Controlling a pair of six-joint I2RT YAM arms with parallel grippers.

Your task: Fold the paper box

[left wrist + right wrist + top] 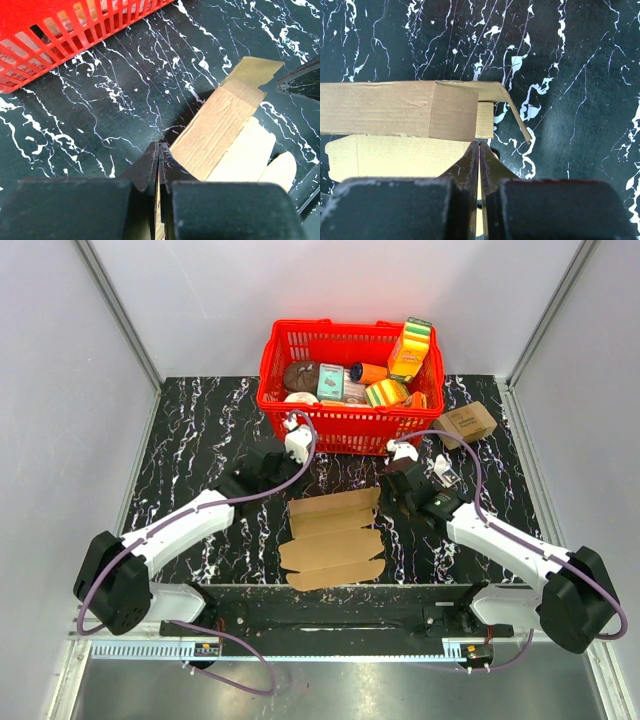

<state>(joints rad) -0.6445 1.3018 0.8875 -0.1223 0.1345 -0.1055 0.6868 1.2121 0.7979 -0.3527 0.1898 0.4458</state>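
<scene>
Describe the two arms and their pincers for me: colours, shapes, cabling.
The left arm and right arm both have white link shells between bulky black joints, with black bases. A lilac cable loops along each. The left pincer and right pincer each have two flat black fingers tapering to thin tips, on blocky black bodies. The right one's edges are scuffed pale.

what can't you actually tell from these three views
- Left wrist view: left gripper looks shut at the paper box edge; its own fingers hide whether cardboard is pinched.
- Right wrist view: same for right gripper.
- Top view: both fingertips hidden under the wrists; print on the small carton too small to read.
- Left wrist view: red basket cut off by the frame's edges.
</scene>
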